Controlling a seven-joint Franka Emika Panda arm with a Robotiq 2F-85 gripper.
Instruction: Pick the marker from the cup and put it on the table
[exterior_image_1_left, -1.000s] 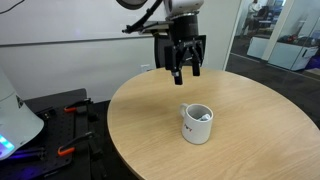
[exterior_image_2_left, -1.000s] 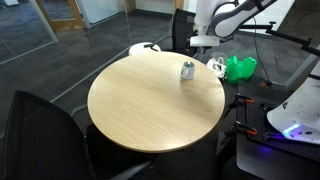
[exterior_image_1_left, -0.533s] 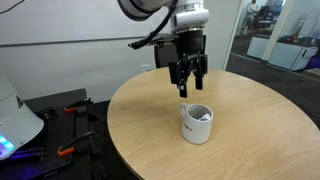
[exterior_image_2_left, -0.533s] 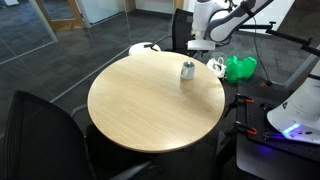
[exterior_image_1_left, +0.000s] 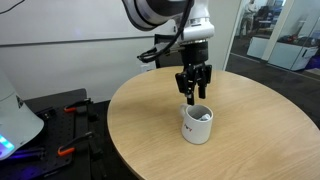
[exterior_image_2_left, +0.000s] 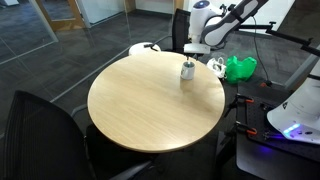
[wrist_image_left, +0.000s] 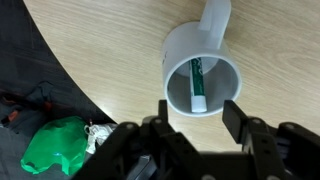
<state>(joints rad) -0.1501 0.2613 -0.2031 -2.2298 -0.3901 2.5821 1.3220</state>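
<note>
The white cup (exterior_image_1_left: 197, 124) stands on the round wood-coloured table (exterior_image_1_left: 240, 130) and shows small in an exterior view (exterior_image_2_left: 187, 70). In the wrist view the cup (wrist_image_left: 180, 45) is seen from above with its handle at the top. The marker (wrist_image_left: 198, 82) leans inside it, with a green body and a white end. My gripper (exterior_image_1_left: 193, 98) hangs just above the cup's rim, open and empty. In the wrist view its fingers (wrist_image_left: 199, 113) stand apart on either side of the cup's near rim.
A green crumpled object (wrist_image_left: 55, 146) lies on the dark floor beyond the table edge and also shows in an exterior view (exterior_image_2_left: 239, 67). Black chairs (exterior_image_2_left: 40, 125) stand around the table. Tools (exterior_image_1_left: 70, 110) are fixed on the black plate beside the table.
My gripper has moved down and toward the cup, from above the table's far side to just over the cup's rim. The cup and marker have not moved.
</note>
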